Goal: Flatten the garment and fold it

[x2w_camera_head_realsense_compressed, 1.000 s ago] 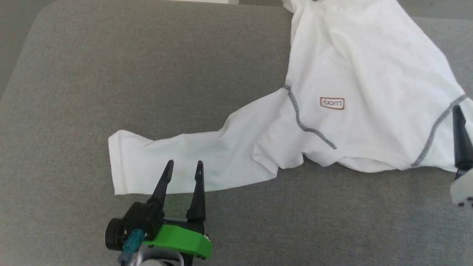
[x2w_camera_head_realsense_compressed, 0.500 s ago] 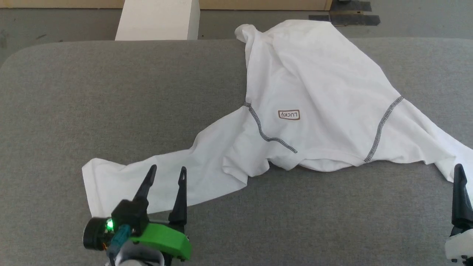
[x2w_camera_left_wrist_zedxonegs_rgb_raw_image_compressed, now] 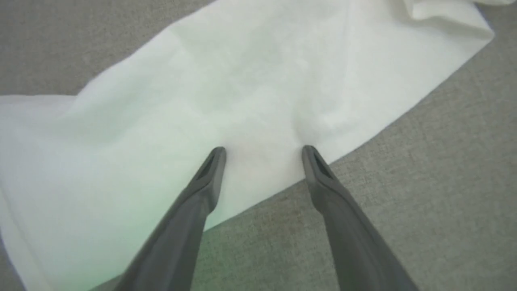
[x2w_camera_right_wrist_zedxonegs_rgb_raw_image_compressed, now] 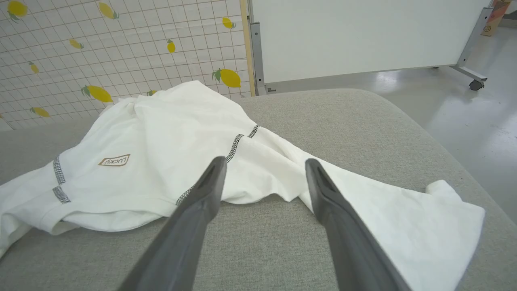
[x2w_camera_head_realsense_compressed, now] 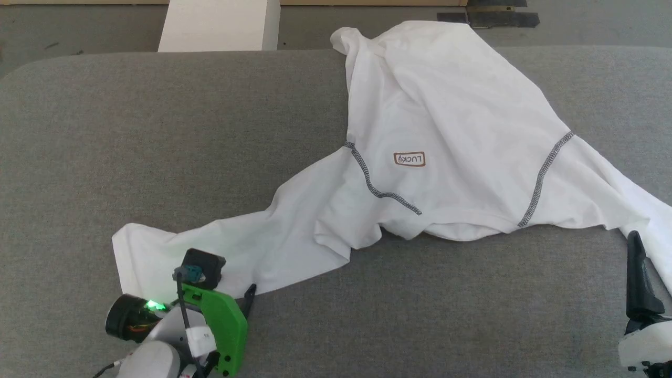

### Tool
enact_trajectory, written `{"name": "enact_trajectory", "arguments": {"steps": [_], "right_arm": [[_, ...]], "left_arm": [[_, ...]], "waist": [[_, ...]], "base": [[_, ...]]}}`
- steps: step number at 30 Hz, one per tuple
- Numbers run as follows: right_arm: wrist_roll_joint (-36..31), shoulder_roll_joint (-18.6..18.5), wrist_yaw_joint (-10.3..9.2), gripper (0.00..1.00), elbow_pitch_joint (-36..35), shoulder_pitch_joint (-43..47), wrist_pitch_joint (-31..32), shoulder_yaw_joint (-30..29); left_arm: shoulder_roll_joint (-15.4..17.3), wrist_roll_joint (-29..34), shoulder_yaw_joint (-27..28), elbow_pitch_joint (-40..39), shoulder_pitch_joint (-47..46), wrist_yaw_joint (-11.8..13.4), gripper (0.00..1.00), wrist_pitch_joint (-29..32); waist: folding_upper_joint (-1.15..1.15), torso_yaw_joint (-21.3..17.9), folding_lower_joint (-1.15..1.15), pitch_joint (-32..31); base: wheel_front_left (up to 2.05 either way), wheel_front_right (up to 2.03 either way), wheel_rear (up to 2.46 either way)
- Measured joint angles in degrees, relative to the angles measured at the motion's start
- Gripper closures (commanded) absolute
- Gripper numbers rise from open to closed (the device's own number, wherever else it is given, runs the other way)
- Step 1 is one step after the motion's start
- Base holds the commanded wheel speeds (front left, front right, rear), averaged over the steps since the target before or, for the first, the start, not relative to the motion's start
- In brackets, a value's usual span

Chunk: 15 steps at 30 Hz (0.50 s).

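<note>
The garment, a white long-sleeved shirt with grey zigzag seams and a brown "LUCKY" patch, lies rumpled on the grey padded table. One sleeve stretches to the lower left. My left gripper is open and tilted down over that sleeve's near edge, its tips at the cloth. The arm's green wrist mount covers part of the sleeve. My right gripper is open above the table. It points at the other sleeve, and one finger shows at the lower right.
A white block stands beyond the table's far edge, with dark tape on the floor. The right wrist view shows a lemon-patterned wall and a white panel on castors. The table's right edge drops to the floor.
The camera shifted early on. My left gripper has since tipped forward and down, so its fingers point at the sleeve instead of up the view. The right gripper has moved some way at the same height.
</note>
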Motion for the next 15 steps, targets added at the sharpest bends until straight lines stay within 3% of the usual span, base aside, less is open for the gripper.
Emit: {"name": "enact_trajectory", "arguments": {"steps": [6, 7, 15], "right_arm": [[0.0, 0.0, 0.0, 0.0, 0.09, -0.03, 0.44, 0.56], [-0.01, 0.01, 0.0, 0.0, 0.1, -0.95, 0.97, 1.01], [-0.1, 0.01, 0.0, 0.0, 0.09, -1.16, 1.45, 0.73]], "left_arm": [[0.56, -2.72, -1.25, 1.98, -2.57, -2.34, 0.0, 4.39], [0.07, -3.93, -2.61, 4.5, -4.61, -3.6, 1.0, 2.64], [-0.7, -6.5, -0.88, 3.77, -3.78, -3.01, 1.0, -4.9]], "waist": [[0.0, -0.16, 0.0, 0.75], [0.0, -0.27, 0.0, 1.17], [0.0, 0.48, 0.0, 0.34]], "base": [[0.0, 0.0, 0.0], [0.0, 0.0, 0.0], [0.0, 0.0, 0.0]]}}
